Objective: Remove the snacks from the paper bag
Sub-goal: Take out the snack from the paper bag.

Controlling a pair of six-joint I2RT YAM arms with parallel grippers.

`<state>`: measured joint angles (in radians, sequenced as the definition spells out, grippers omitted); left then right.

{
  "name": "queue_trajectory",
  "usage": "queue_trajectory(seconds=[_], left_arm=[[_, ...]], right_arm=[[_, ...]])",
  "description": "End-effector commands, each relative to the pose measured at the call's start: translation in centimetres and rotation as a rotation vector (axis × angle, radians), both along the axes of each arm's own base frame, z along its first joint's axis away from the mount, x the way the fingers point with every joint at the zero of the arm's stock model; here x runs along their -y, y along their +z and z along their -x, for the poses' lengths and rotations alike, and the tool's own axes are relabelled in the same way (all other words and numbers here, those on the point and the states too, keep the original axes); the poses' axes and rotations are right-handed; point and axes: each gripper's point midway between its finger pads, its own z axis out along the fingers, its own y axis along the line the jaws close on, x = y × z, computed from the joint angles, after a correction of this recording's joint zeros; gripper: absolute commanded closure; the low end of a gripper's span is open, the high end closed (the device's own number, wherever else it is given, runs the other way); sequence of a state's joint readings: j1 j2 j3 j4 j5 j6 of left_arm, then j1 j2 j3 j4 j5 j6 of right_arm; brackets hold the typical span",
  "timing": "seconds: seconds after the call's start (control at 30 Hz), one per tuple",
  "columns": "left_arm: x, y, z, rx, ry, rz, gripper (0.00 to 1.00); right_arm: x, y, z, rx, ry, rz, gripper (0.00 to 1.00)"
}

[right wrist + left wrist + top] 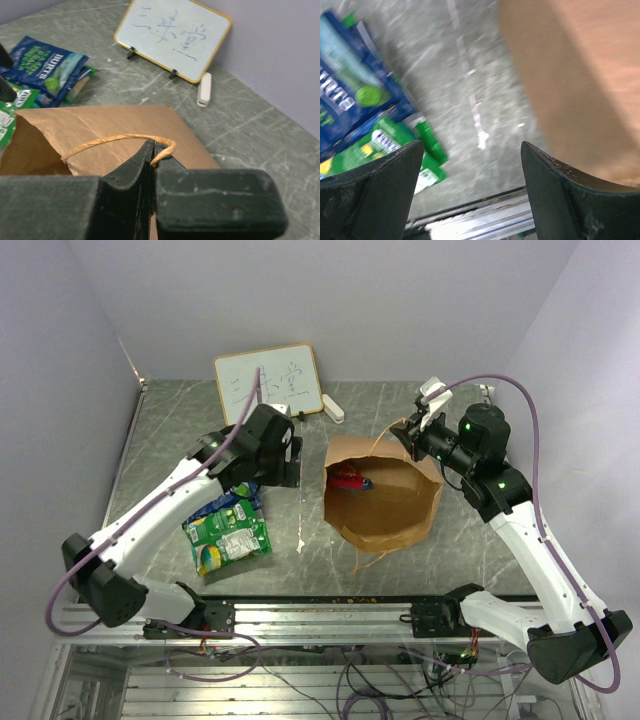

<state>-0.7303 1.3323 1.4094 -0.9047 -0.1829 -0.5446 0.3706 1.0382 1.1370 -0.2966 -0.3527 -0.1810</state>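
Observation:
The brown paper bag (390, 510) lies in the middle of the table with its mouth open toward the top camera. A red-pink snack (350, 480) shows inside it. My right gripper (408, 432) is at the bag's far rim, shut (152, 150) on the twisted paper handle (115, 138). A green snack (232, 538) and a blue snack (246, 498) lie on the table left of the bag. My left gripper (294, 464) hovers between those packets and the bag. Its jaws (472, 165) are open and empty, with the blue snack (350, 95) and green snack (385, 145) to their left.
A white framed board with writing (267, 383) leans at the back wall, a small white eraser (333, 408) beside it. The table's front metal rail (330, 615) runs along the near edge. The bag's side (580, 75) fills the right of the left wrist view.

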Motion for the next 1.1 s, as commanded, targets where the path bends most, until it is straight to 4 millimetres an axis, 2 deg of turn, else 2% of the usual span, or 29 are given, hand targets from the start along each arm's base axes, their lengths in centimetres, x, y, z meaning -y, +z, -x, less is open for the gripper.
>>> queue_trajectory(seconds=[0.0,0.13,0.27,0.47,0.6,0.67,0.73,0.87,1.07], left_arm=[[4.8,7.1,1.7,0.186,-0.156,0.338,0.09],[6.6,8.5,4.7,0.263,-0.255,0.407,0.12],[9.2,8.6,7.9,0.295,-0.394,0.415,0.1],[14.2,7.3,11.9,0.375,-0.633,0.249,0.12],[17.2,5.2,12.7,0.462,-0.776,0.094,0.15],[18.3,3.8,12.6,0.492,-0.826,-0.008,0.17],[18.9,2.1,11.5,0.516,-0.84,-0.114,0.18],[18.8,-1.8,9.0,0.536,-0.839,-0.342,0.23],[19.1,-5.6,5.5,0.555,-0.833,-0.43,0.28]], right_arm=[[-1.9,1.0,2.0,0.033,0.147,-0.041,1.0],[-3.2,1.2,2.9,0.016,0.227,-0.094,1.0],[-3.7,1.0,3.1,-0.006,0.251,-0.115,1.0],[-3.0,1.2,2.2,-0.002,0.187,-0.097,1.0],[-2.8,1.3,2.1,-0.001,0.174,-0.089,1.0],[-2.6,1.4,2.0,0.0,0.164,-0.081,1.0],[-2.4,1.4,1.8,0.0,0.152,-0.071,1.0],[-2.3,1.7,1.7,0.008,0.144,-0.062,1.0],[-2.3,2.4,1.6,0.016,0.146,-0.067,1.0]])
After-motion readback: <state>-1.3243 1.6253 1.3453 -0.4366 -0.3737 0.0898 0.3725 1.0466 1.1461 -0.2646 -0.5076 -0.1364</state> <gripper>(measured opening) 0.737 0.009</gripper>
